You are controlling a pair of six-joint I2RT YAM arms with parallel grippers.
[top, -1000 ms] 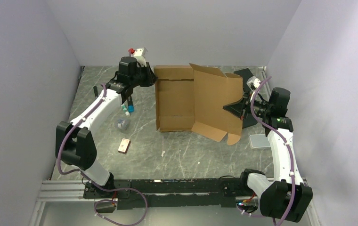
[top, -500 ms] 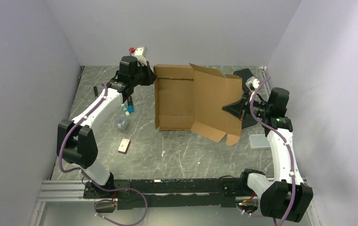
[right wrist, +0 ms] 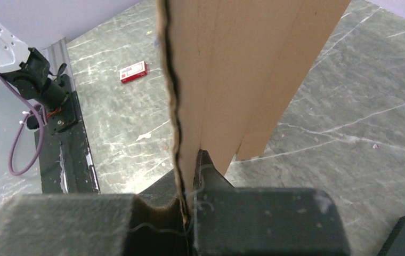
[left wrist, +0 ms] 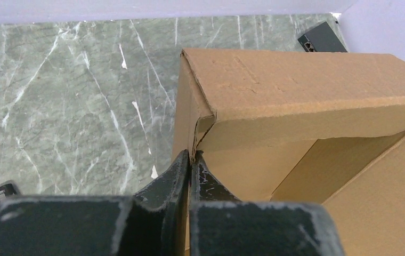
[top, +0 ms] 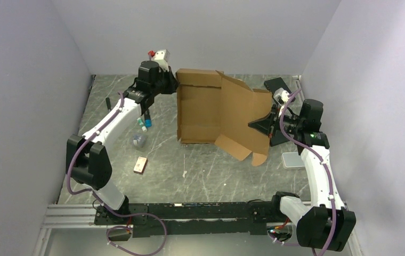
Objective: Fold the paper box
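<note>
Paper box (top: 211,112) sits in the upper centre between my arms, my left gripper (left wrist: 191,160) pinching its upper-left corner and my right gripper (right wrist: 188,184) pinching the raised right panel, which must swing leftward.

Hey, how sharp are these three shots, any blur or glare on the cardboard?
Top external: even soft light, no glare on the paper box. Left wrist: cardboard crisp, the left gripper blurred up close. Right wrist: box edge sharp, the right gripper out of focus.
</note>
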